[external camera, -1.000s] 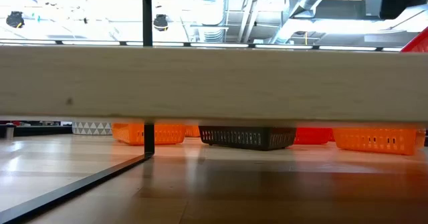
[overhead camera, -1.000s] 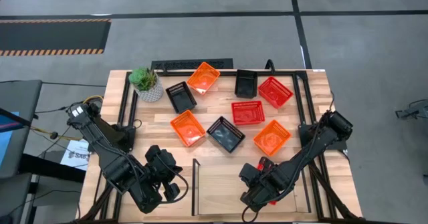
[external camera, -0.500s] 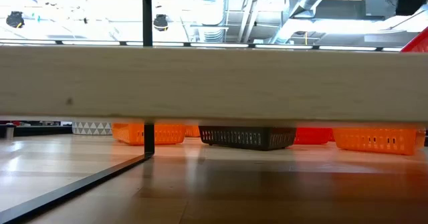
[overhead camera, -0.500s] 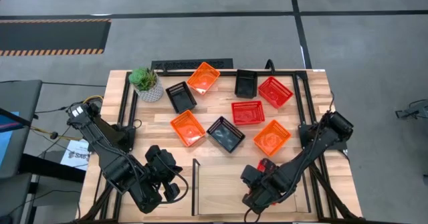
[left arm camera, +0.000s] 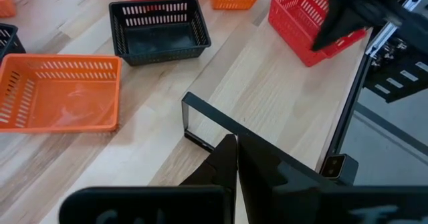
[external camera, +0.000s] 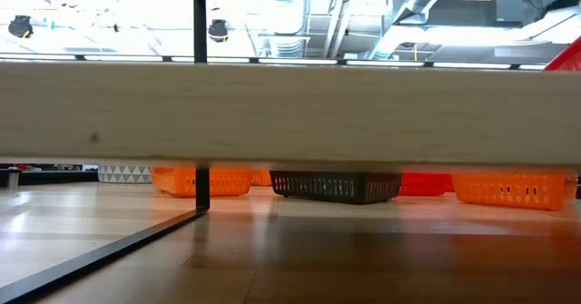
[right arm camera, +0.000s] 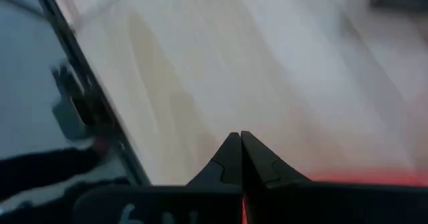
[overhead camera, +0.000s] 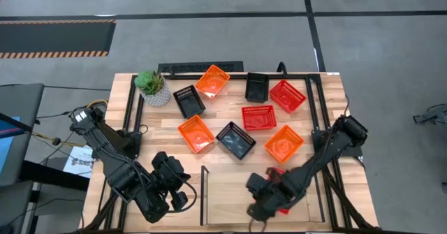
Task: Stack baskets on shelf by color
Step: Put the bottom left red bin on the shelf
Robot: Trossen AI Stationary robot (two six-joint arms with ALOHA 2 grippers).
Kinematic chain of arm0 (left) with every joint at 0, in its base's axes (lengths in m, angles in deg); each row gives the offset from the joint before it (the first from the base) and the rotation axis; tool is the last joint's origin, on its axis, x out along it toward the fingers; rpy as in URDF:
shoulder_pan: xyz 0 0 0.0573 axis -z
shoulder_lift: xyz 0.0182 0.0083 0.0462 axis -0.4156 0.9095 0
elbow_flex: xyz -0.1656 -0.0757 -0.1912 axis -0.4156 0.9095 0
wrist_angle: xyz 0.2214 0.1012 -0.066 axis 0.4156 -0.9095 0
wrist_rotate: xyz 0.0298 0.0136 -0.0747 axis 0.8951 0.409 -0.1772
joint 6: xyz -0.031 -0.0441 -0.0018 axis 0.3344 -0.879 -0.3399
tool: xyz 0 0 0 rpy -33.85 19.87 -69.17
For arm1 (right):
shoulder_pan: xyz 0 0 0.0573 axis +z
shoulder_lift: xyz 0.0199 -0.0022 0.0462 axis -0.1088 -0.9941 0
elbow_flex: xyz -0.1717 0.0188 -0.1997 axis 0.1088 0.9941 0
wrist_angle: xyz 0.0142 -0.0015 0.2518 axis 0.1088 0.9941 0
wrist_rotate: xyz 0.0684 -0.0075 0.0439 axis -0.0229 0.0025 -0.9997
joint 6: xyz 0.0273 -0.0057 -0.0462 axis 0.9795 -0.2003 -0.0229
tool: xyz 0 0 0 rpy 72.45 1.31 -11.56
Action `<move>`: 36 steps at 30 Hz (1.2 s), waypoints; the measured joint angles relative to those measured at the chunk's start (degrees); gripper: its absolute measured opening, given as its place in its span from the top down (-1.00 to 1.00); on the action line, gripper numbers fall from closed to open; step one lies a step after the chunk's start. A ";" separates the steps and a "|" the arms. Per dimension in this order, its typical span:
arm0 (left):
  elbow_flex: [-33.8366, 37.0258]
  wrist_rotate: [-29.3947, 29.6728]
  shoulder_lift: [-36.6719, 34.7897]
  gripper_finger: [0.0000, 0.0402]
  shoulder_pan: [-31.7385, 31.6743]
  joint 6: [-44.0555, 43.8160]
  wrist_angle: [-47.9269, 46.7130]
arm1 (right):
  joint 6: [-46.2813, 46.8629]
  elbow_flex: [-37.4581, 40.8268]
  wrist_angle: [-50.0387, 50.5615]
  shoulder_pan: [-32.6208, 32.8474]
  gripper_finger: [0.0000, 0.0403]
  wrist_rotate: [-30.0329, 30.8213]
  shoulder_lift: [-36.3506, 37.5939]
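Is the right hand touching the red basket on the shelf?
Not touching. The left wrist view shows the right hand passing above the red basket, dark fingers in front of the red mesh, not gripping it.

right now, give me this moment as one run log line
right tool: shut, empty, above red basket, over shelf | left tool: shut, idle at table's near left | eight baskets loose on table

left tool (left arm camera: 235,150): closed, parked raised at table's near-left | right tool (right arm camera: 240,147): closed, reaching over near-right
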 joint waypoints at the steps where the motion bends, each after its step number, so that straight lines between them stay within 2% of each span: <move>1: 0.00 -0.29 0.00 1.00 0.00 0.00 0.02 | -0.78 -0.01 -0.03 -0.51 0.96 -0.19 -0.02; 11: 0.00 -0.61 0.00 1.00 0.00 -1.47 0.23 | -0.19 0.19 2.10 1.76 0.96 -3.85 -3.16; 19: 0.00 -0.58 0.00 1.00 0.00 -0.32 0.45 | 4.43 0.07 4.09 3.53 0.96 -5.46 -3.66; 36: 0.00 -0.22 0.00 1.00 -0.22 0.68 1.29 | 14.65 0.07 5.06 8.11 0.96 -5.48 -3.63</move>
